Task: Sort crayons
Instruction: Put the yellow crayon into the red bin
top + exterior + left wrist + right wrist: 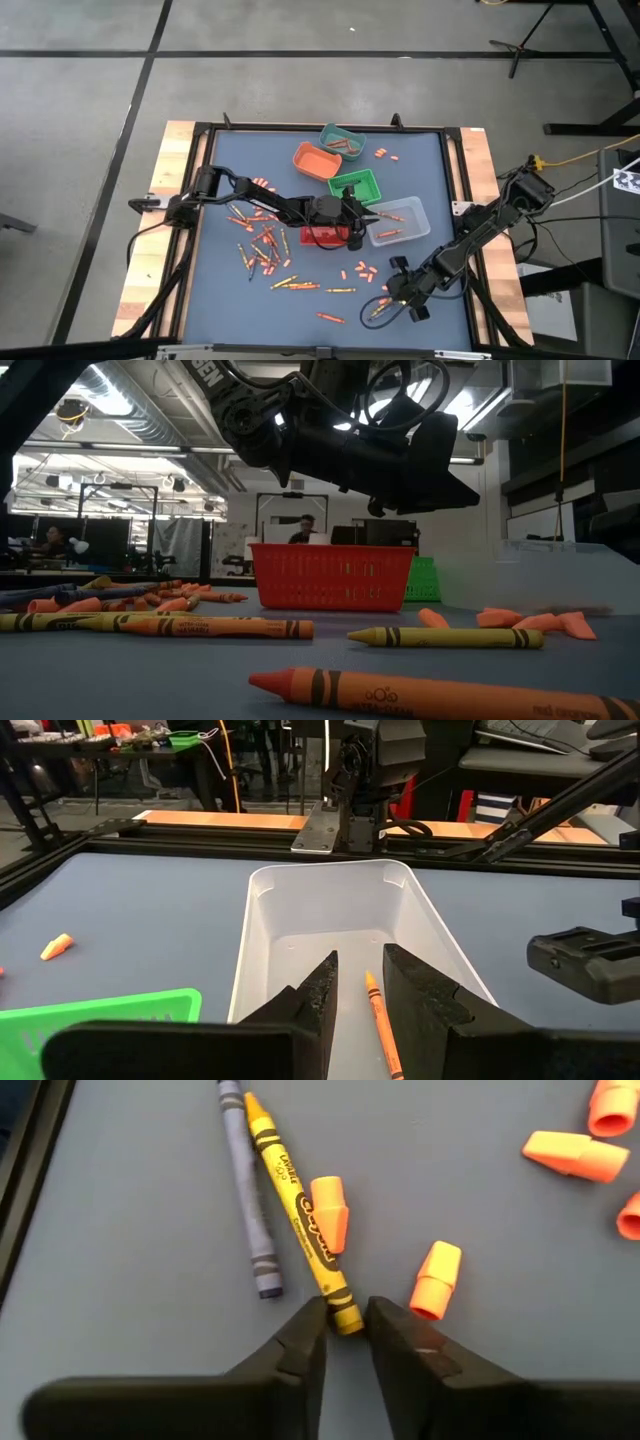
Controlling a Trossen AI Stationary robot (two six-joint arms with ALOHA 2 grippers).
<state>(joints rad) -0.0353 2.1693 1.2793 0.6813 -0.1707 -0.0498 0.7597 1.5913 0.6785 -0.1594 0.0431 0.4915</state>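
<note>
While most crayons (262, 245) are still lying loose beside the red bin (325, 237), the left gripper (357, 995), fingers parted and empty, is hovering over the clear bin (398, 221), and the right gripper (345, 1330) is pinching a yellow crayon (298, 1218).

A grey concrete floor (300, 80) crossed by dark lines surrounds the counter (175, 200), whose edges are pale wood. Beyond it, a workshop lit by ceiling lights (110, 385), with exposed ducts (160, 405), desks and a person (305, 530) seated at a monitor.
</note>
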